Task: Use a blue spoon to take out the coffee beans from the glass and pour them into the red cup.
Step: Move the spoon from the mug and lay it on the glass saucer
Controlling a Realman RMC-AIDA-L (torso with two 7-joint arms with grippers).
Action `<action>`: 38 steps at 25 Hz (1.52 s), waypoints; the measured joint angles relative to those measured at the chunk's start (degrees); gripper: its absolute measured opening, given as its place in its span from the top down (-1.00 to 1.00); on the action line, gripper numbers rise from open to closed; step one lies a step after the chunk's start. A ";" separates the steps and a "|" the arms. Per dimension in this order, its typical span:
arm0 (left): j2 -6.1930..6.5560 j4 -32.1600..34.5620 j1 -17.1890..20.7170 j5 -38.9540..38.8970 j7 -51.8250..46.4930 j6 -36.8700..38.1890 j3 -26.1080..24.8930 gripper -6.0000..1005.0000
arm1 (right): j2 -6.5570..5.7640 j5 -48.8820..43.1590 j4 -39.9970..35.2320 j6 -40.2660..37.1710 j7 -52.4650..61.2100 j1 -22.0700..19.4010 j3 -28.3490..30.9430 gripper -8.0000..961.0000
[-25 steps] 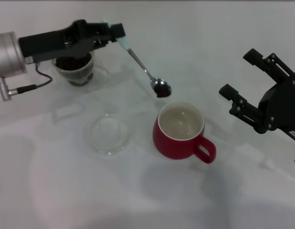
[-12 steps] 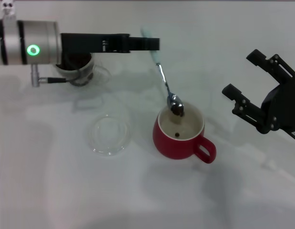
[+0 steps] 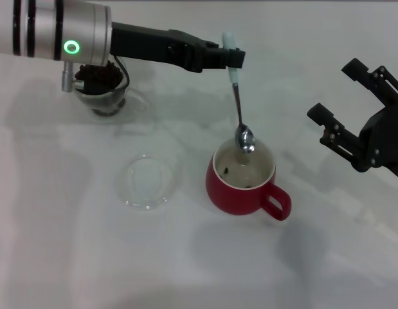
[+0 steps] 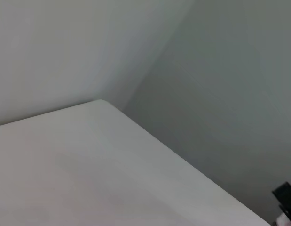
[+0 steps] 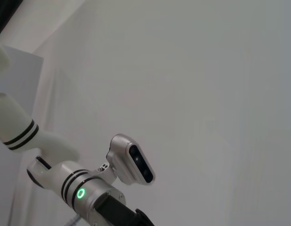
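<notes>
My left gripper point(image 3: 229, 58) is shut on the pale handle of the blue spoon point(image 3: 239, 106), which hangs almost straight down. The spoon's metal bowl sits tipped over the rim of the red cup point(image 3: 245, 180), and a few dark coffee beans point(image 3: 226, 171) lie on the cup's cream inside. Behind my left arm, at the far left, stands the glass point(image 3: 103, 90) with a heap of beans in it. My right gripper point(image 3: 345, 103) hangs open off to the right of the cup, holding nothing.
A flat clear glass saucer point(image 3: 148, 181) lies on the white table point(image 3: 199, 270) to the left of the red cup. The left wrist view shows only the table edge and wall; the right wrist view shows the wall and my left arm point(image 5: 93, 195).
My left arm has swung right with the spoon, from near the glass to over the red cup. The spoon turned upright and its beans dropped into the cup.
</notes>
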 joint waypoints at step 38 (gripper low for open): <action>-0.81 -14.91 25.34 -11.40 -3.39 8.89 0.07 0.75 | -0.15 -0.13 0.89 -1.47 0.90 -2.54 3.81 -0.66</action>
